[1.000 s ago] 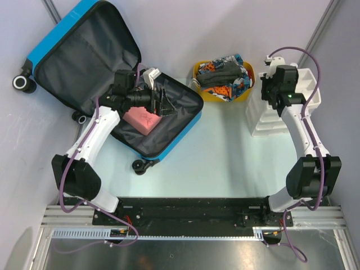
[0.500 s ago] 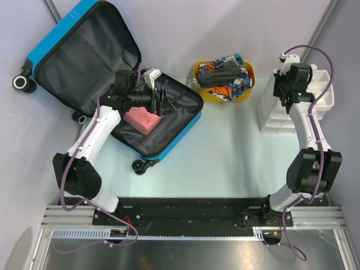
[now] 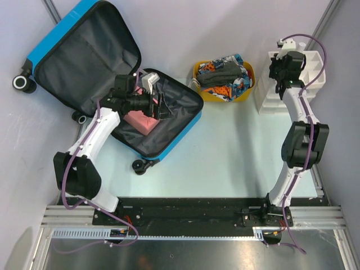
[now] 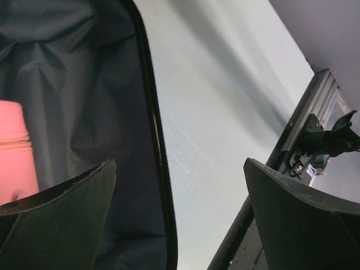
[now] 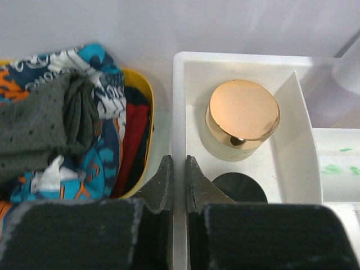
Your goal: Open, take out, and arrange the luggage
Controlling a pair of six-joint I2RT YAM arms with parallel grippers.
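Pink pouch [image 3: 139, 120] in open luggage [image 3: 84, 56]; yellow tub [image 3: 223, 97] beside white tray [image 3: 316, 80].

The pale blue desk [image 3: 225, 149] is occupied along its far side. The luggage [image 3: 79, 62] is laid open at the far left, one shell flat on the surface, the other tilted up toward the corner. A yellow tub [image 3: 223, 97] is set just beside it. A white tray [image 3: 268, 103] is placed at the far right, just beside the tub.
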